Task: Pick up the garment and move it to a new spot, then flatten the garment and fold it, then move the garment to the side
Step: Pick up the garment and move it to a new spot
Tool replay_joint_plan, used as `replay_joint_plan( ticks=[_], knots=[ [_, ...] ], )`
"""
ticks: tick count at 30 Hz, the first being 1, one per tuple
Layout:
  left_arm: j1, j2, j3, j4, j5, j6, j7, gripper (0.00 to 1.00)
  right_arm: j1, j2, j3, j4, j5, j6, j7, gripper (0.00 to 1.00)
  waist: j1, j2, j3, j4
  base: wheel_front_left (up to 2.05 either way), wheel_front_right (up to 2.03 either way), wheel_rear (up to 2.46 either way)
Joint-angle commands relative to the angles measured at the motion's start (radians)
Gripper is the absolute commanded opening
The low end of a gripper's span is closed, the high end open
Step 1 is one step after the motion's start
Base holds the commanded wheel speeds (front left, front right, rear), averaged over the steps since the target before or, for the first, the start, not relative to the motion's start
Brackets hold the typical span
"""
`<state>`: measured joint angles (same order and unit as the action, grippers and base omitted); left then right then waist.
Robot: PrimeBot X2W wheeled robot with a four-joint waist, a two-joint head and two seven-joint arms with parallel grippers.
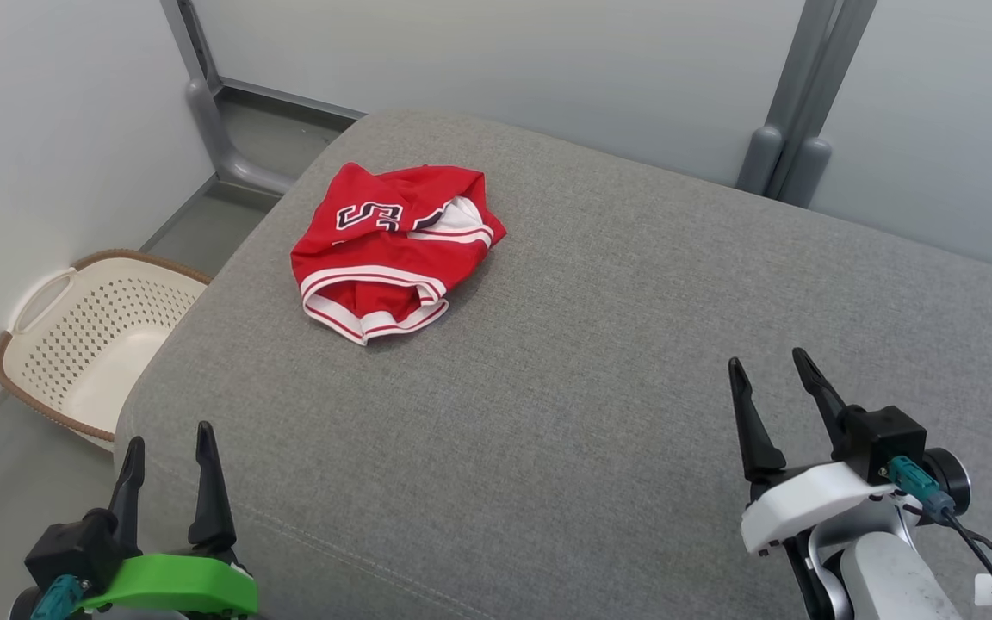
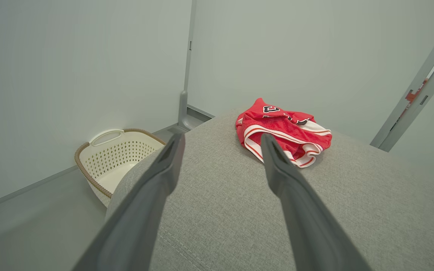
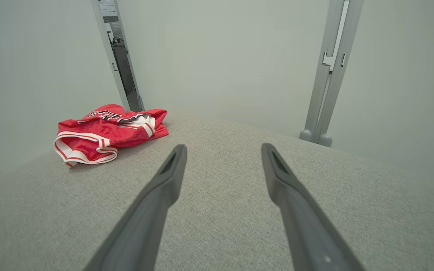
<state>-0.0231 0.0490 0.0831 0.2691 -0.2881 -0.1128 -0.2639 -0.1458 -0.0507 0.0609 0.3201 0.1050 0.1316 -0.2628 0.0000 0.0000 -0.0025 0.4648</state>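
The garment (image 1: 393, 245) is a crumpled red jersey with white-and-red trim and dark lettering, lying on the far left part of a grey fabric surface (image 1: 599, 362). It also lies ahead in the left wrist view (image 2: 285, 131) and off to the left in the right wrist view (image 3: 106, 131). My left gripper (image 1: 169, 443) stands open at the lower left, over the surface's near corner, well short of the garment. At the lower right my right gripper (image 1: 767, 362) is open too, empty, far from the jersey.
A cream perforated laundry basket (image 1: 87, 336) with a brown rim sits on the floor left of the surface, against the pale wall. Grey metal posts (image 1: 793, 112) stand behind the far edge. The surface's left edge drops to the floor.
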Motion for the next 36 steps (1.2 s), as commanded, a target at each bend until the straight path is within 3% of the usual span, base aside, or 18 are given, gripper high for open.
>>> replay_joint_plan(
  ticks=[1, 10, 18, 27, 36],
  knots=[
    [0.008, 0.003, 0.002, 0.001, 0.009, 0.004, -0.001, 1.0, 0.016, -0.003, 0.001, -0.002, -0.001, -0.002, -0.003, 1.0, 0.0, 0.0, 0.005, -0.005, 0.0, 0.0, 0.0],
    [-0.104, 0.003, -0.009, 0.089, 0.027, 0.017, -0.001, 1.0, -0.015, -0.016, 0.015, -0.003, -0.009, -0.002, -0.003, 1.0, 0.0, 0.0, 0.049, -0.045, 0.0, 0.0, 0.0],
    [-0.348, 0.013, 0.046, 0.281, 0.002, 0.018, -0.001, 1.0, -0.061, -0.051, 0.05, -0.034, -0.021, -0.002, -0.003, 1.0, 0.0, 0.0, 0.175, -0.146, 0.0, 0.0, 0.0],
    [-0.622, 0.095, 0.076, 0.535, -0.075, -0.006, 0.072, 1.0, -0.132, -0.106, 0.102, -0.132, -0.034, -0.002, 0.009, 1.0, 0.0, 0.0, 0.357, -0.297, 0.0, 0.0, 0.0],
    [-0.769, 0.19, 0.089, 0.66, -0.119, -0.009, 0.173, 1.0, -0.138, -0.109, 0.149, -0.288, -0.043, -0.002, 0.018, 1.0, 0.0, 0.0, 0.489, -0.434, 0.0, 0.0, 0.0]
  ],
)
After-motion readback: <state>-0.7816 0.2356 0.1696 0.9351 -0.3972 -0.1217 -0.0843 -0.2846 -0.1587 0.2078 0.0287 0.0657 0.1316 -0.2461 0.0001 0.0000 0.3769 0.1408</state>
